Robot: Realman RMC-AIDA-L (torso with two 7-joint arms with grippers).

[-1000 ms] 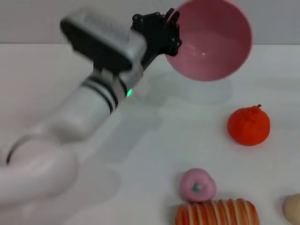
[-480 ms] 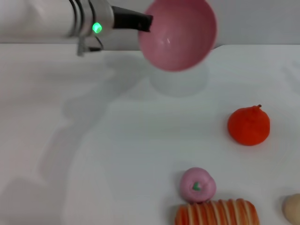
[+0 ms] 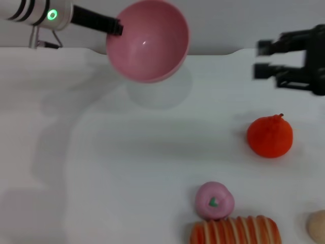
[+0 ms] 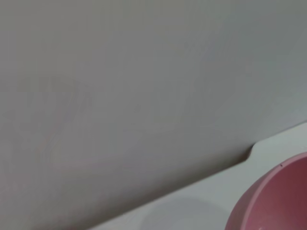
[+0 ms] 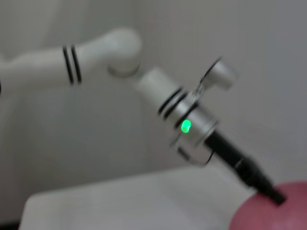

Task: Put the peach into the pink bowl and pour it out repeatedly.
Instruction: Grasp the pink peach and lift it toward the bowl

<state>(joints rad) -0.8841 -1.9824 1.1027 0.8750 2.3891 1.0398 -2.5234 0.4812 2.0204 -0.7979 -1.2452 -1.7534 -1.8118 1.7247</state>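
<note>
Left hand (image 3: 116,26) pinches the rim of the pink bowl (image 3: 147,40), held up in the air above the far part of the white desk (image 3: 127,168) — bowl tilted, its glossy inside faces the head camera, nothing in it. A green light shows on the left wrist. The bowl's shadow falls on the desk just below it.

Right hand (image 3: 264,60) is in at the right edge of the head view, up off the desk, fingers spread with a clear gap between them, holding nothing. It sits above and beyond the orange-red fruit (image 3: 269,136), apart from it.

The peach (image 3: 214,200) lies on the desk near the front edge, green stem mark facing up, well apart from the bowl and from both hands. It touches, or just about touches, the striped orange-and-white bread-like item (image 3: 234,231) right in front of it. A pale round item (image 3: 317,226) is cut off at the lower right corner.

Left wrist view: mostly grey wall, a strip of desk edge and part of the pink bowl (image 4: 276,201) — own fingers not visible. Right wrist view: the left arm (image 5: 182,117) reaching across to the bowl's rim (image 5: 268,213).
</note>
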